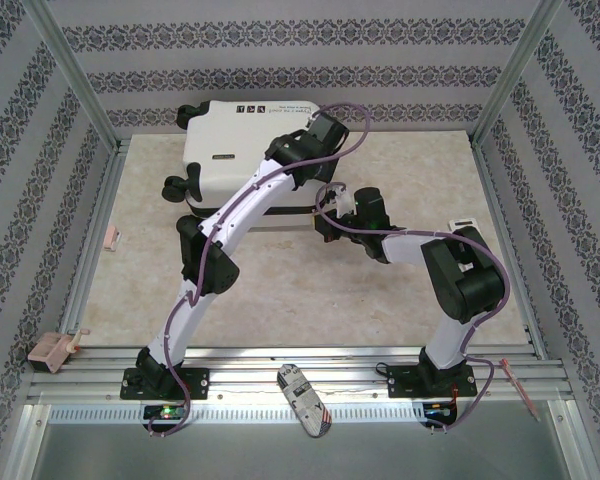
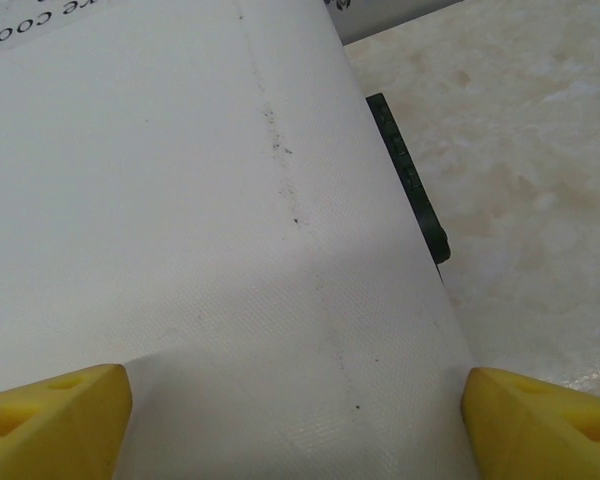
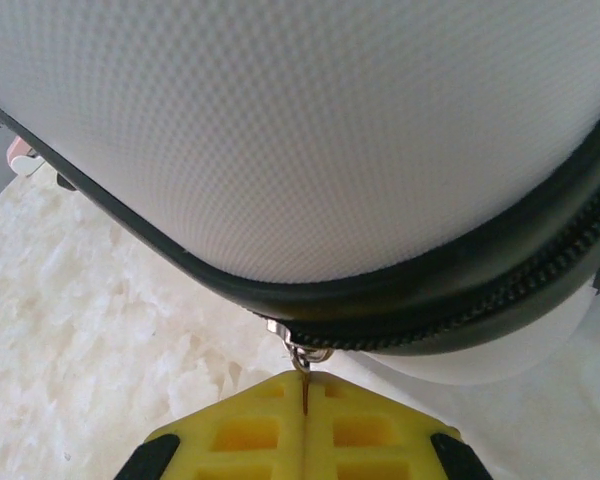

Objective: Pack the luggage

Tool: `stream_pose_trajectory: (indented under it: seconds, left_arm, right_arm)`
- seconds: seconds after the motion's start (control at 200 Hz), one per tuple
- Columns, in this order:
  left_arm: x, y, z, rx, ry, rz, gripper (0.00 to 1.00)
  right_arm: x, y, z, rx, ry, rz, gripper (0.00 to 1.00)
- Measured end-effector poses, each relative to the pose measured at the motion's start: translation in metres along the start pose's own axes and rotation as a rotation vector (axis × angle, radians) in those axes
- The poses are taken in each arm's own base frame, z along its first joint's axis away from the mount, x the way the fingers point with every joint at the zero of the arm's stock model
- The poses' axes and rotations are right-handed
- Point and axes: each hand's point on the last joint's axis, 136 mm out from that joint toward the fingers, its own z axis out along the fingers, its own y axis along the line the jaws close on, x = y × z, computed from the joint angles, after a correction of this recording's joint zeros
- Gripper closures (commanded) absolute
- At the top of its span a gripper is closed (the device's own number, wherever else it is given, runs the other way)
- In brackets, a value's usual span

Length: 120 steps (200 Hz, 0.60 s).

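Closed luggage (image 1: pixel 230 150) at the far edge of the bench (image 1: pixel 280 300), left of centre
Left jaws spread wide above its white shell (image 2: pixel 180 250), yellow fingertips (image 2: pixel 55 410) either side, nothing gripped; right jaws pressed shut on the metal zipper pull (image 3: pixel 302 358) (a thin tab pinched in the seam between them) by the black zipper band (image 3: pixel 460 300) at the case's near-right corner

The left arm (image 1: pixel 235 210) stretches from the near edge of the desk (image 1: pixel 280 290) toward its far edge, and the left hand (image 2: pixel 295 400) has its fingers spread well apart. The right arm (image 1: pixel 460 280) is folded at the elbow with its forearm pointing mid-desk. The right hand (image 3: pixel 305 420) is pinched on the zipper pull (image 3: pixel 302 358).
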Motion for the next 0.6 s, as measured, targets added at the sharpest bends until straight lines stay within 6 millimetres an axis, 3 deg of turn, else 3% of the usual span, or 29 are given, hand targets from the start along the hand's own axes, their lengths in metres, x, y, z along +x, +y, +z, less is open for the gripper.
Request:
stream_pose_trajectory:
  seconds: [0.18,0.485,0.6]
  left_arm:
    - [0.007,-0.005,0.002,0.014,-0.004,-0.009,0.25]
    - [0.056,0.007,-0.039,0.123,-0.04,-0.034,0.25]
    - [0.064,0.01,-0.045,0.138,-0.056,-0.053,0.25]
  right_arm:
    - [0.004,0.004,-0.004,0.021,-0.003,-0.008,1.0]
    - [0.035,0.044,-0.009,-0.013,0.047,-0.05,1.0]
    - [0.039,0.046,-0.006,0.016,0.054,-0.065,1.0]
